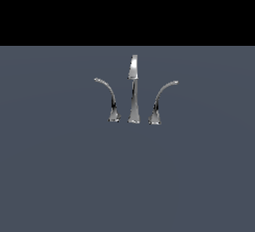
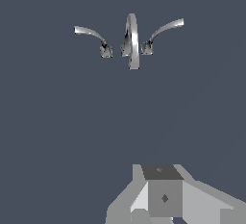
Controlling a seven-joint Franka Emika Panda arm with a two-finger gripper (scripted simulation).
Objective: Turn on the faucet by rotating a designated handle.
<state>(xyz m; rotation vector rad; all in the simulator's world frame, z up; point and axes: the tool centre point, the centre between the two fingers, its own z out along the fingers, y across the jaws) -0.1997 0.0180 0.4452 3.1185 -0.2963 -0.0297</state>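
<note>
The chrome faucet stands on the grey-blue floor, with a tall arched centre spout point(image 1: 133, 89) and two curved levers. The handle point(image 1: 162, 98) is the lever on the exterior view's right, with its thin tip arching rightward. The mirror-image lever point(image 1: 108, 96) arches leftward. In the wrist view the spout point(image 2: 133, 40), the handle point(image 2: 163, 29) and the other lever point(image 2: 92, 35) lie well ahead of my gripper point(image 2: 163, 175). Only grey blocks of the gripper show at the picture's edge, far from the faucet and touching nothing. The gripper is out of the exterior view.
The flat grey-blue floor point(image 1: 64, 176) spreads all around the faucet. A black background point(image 1: 127, 7) lies beyond its far edge.
</note>
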